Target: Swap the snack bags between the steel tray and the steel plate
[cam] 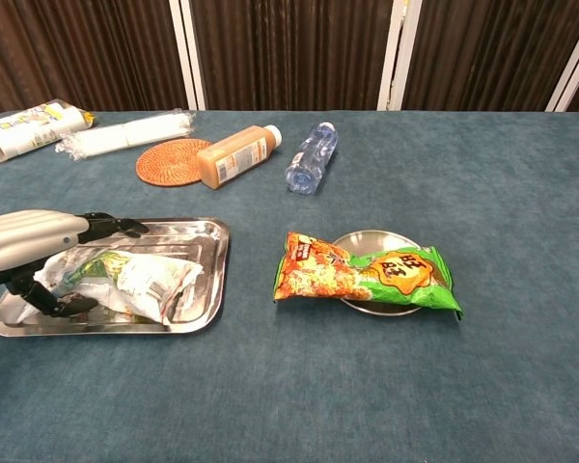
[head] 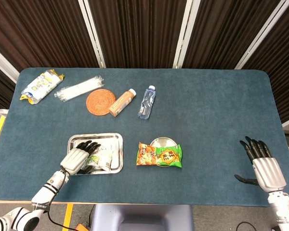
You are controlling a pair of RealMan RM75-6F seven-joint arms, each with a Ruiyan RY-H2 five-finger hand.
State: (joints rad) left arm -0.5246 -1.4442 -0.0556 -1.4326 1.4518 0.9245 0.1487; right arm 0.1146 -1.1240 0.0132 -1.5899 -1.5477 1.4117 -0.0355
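White bag [cam: 135,280] in tray [cam: 208,280]; green bag [cam: 367,272] on plate [cam: 359,238].

blue table [head: 216,110], dark slatted wall [head: 135,29]
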